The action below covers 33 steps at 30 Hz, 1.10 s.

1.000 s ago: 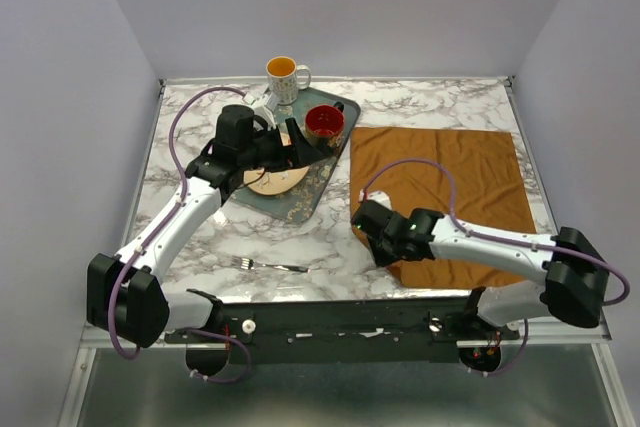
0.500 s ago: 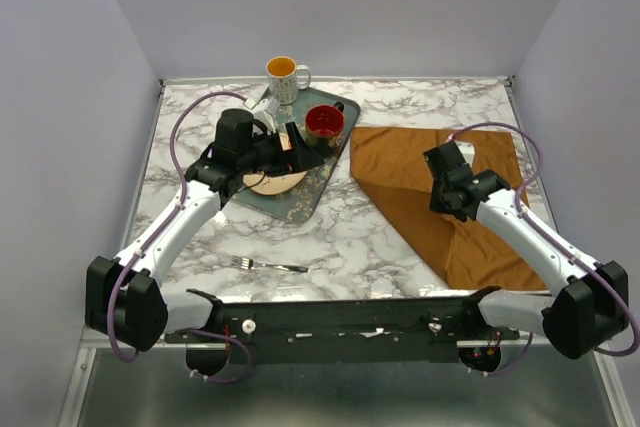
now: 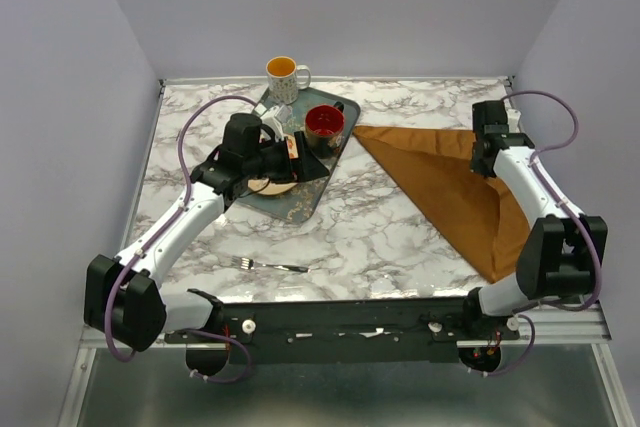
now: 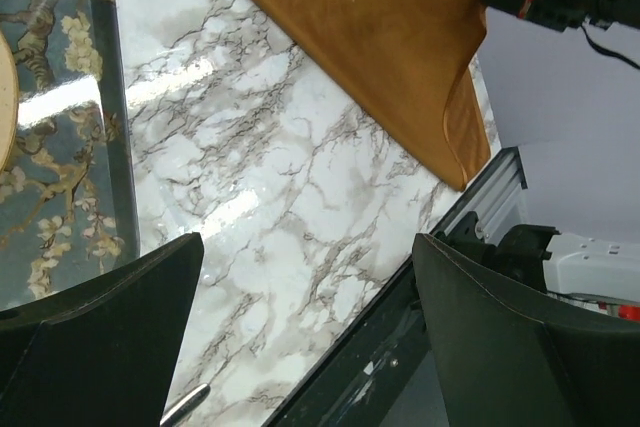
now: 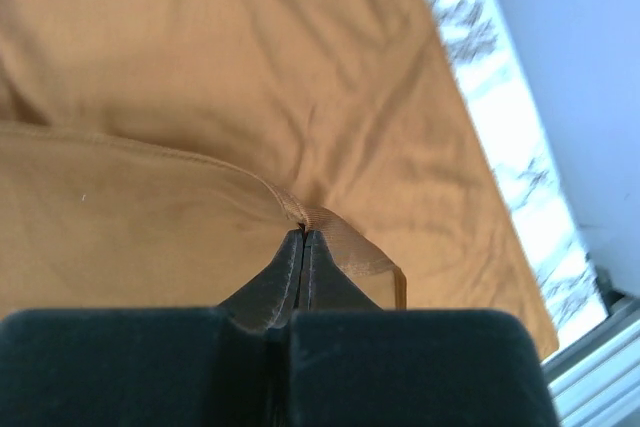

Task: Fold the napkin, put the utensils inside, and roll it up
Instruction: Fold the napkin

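Note:
The rust-brown napkin [image 3: 450, 182] lies on the right half of the table, folded along a diagonal into a triangle; it also fills the right wrist view [image 5: 250, 67]. My right gripper [image 3: 484, 159] is at its back right corner, shut on a hemmed corner of the cloth [image 5: 304, 237]. Near the front edge on the left, a silvery fork [image 3: 270, 266] lies flat. Open and holding nothing, my left gripper [image 3: 308, 160] hovers over the tray's right side. Its wrist view looks past wide-apart fingers [image 4: 100, 337] to the marble, the napkin [image 4: 370, 27] and the fork's end [image 4: 185, 402].
A dark green patterned tray [image 3: 300, 202] at the back left holds a pale plate [image 3: 268, 185] and a red cup [image 3: 325, 122]. A white mug with an orange inside [image 3: 283, 74] stands on the tray's back end. Grey walls close in three sides; a metal rail [image 3: 400, 299] runs along the front.
My right gripper has carried the napkin's front left corner across to the back right, folding the flat square into a triangle. The left arm has shifted slightly to the right.

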Motion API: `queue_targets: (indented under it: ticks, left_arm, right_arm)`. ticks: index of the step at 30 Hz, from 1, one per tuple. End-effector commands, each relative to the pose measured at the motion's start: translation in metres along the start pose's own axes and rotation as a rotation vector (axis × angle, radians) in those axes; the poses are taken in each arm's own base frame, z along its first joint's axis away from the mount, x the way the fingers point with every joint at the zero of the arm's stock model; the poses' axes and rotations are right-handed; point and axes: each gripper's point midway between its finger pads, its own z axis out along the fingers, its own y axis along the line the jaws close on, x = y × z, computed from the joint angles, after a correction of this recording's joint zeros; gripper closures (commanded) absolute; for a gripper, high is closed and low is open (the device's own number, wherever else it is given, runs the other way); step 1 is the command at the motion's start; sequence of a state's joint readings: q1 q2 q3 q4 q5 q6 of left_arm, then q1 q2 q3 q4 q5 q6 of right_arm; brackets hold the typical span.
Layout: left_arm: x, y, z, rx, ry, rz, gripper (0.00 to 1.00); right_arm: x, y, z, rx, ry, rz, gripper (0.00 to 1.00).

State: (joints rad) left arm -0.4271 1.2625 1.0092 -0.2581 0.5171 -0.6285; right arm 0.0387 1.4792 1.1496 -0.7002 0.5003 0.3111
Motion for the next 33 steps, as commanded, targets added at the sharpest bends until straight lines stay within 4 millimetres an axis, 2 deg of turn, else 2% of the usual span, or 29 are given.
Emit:
queue_targets:
  ticks: [1,3,9,14,18,24,25,33]
  left_arm:
    - [0.003,-0.007,-0.002,0.013,0.029,0.024,0.05]
    - [0.003,-0.007,-0.001,0.009,0.03,0.02,0.05]
    - [0.0,-0.009,0.001,0.008,0.029,0.018,0.04]
    - [0.009,-0.004,0.009,-0.013,0.069,0.011,0.04]
    - [0.005,-0.009,0.015,-0.021,0.076,0.012,0.04]
    - [0.006,-0.016,0.025,-0.019,0.098,0.023,0.04]
    - [0.007,-0.016,0.025,-0.022,0.109,0.023,0.04]
    - [0.0,-0.014,0.034,-0.042,0.126,0.024,0.04]
  right_arm:
    - [-0.047,-0.007,0.012,0.044,-0.106,-0.026,0.99]
    - [-0.059,-0.013,0.016,0.058,-0.119,-0.025,0.99]
    - [-0.065,-0.02,0.047,0.068,-0.077,-0.022,0.99]
    - [-0.07,-0.014,0.066,0.024,-0.078,-0.025,0.99]
    - [-0.073,-0.014,0.083,0.03,-0.06,-0.036,0.99]
    - [-0.091,-0.004,0.093,-0.004,-0.088,-0.059,0.99]
    - [-0.088,-0.003,0.101,0.004,-0.072,-0.069,0.99]
    - [-0.097,-0.003,0.12,0.014,-0.055,-0.098,0.99]
